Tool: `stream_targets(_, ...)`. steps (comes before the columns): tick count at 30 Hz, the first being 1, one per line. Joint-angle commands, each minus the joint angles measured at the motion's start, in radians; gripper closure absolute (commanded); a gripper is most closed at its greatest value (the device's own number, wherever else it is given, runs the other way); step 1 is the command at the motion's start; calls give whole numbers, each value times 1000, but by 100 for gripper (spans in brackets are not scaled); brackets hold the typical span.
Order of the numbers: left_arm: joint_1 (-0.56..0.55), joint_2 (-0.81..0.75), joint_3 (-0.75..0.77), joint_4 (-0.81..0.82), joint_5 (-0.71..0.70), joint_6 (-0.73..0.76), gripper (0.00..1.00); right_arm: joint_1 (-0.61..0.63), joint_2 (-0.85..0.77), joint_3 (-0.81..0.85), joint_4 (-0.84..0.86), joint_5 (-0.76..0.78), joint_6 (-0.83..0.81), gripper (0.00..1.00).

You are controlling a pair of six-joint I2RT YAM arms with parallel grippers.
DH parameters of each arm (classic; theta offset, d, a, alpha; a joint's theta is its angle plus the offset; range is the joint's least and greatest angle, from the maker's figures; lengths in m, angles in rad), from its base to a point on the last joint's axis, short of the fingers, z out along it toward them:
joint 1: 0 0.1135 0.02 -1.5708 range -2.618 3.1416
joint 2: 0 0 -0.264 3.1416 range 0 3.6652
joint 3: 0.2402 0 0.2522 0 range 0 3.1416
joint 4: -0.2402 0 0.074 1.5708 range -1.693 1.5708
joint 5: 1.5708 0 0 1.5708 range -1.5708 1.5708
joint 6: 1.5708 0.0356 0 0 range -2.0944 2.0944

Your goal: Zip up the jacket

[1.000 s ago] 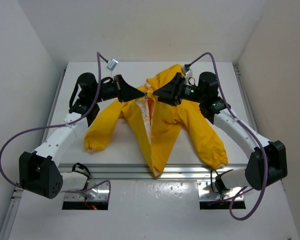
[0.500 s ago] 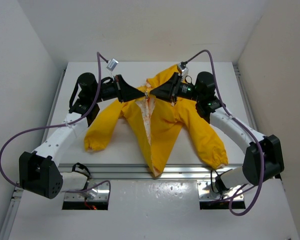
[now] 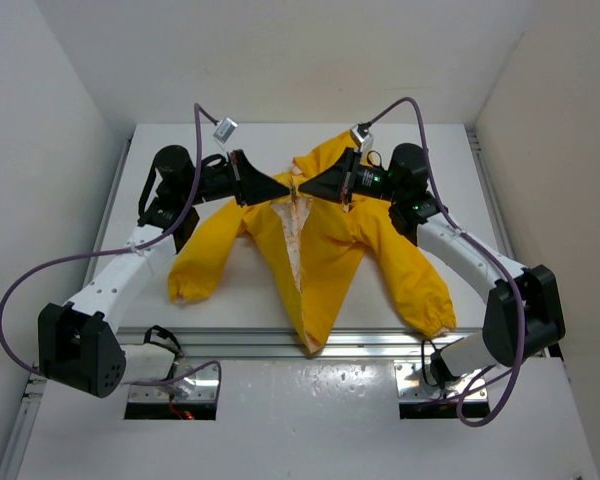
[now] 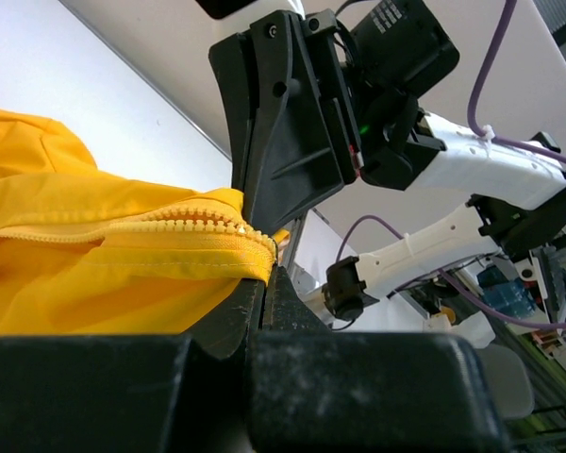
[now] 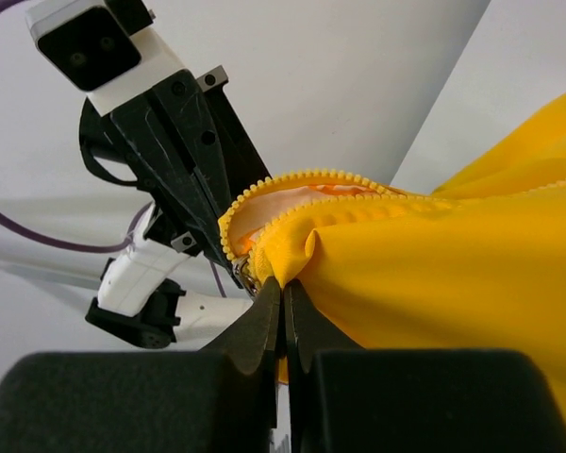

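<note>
Two pinches: left gripper (image 3: pixel 288 187), right gripper (image 3: pixel 306 187) clamp jacket (image 3: pixel 330 250) at zipper (image 4: pixel 203 226) top.

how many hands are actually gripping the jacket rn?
2: left hand shut on the jacket at one zipper edge near the collar; right hand shut on the opposite side, tip to tip.

The jacket (image 3: pixel 325 250) is bright yellow and thin. It lies front-up mid-counter (image 3: pixel 270 135), with the hood (image 3: pixel 332 150) toward the far edge and the hem at the near edge. Its zipper (image 4: pixel 203 219) is open along most of the front (teeth unjoined at the collar), baring pale orange-and-white lining (image 3: pixel 296 240). The sleeves splay toward the near corners, the right cuff (image 3: pixel 435 318) closer to the near edge than the left cuff (image 3: pixel 185 290).
</note>
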Motion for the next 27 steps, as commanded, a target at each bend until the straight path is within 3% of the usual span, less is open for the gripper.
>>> stream_targets(1,-13,-20,12,78,46,-15,100,11,0,35,71,-48,-63,100)
stream_targets(9,5,-20,12,40,35,5,100,11,-4,38,206,-174,-79,100)
stream_targets(15,15,-9,12,52,35,-15,100,14,-9,61,197,-255,-111,100)
stream_targets(20,15,-9,12,74,35,-24,100,23,-17,81,127,-289,-206,100)
stream_targets(27,15,-9,21,93,53,-34,100,46,-15,141,-136,-315,-408,100)
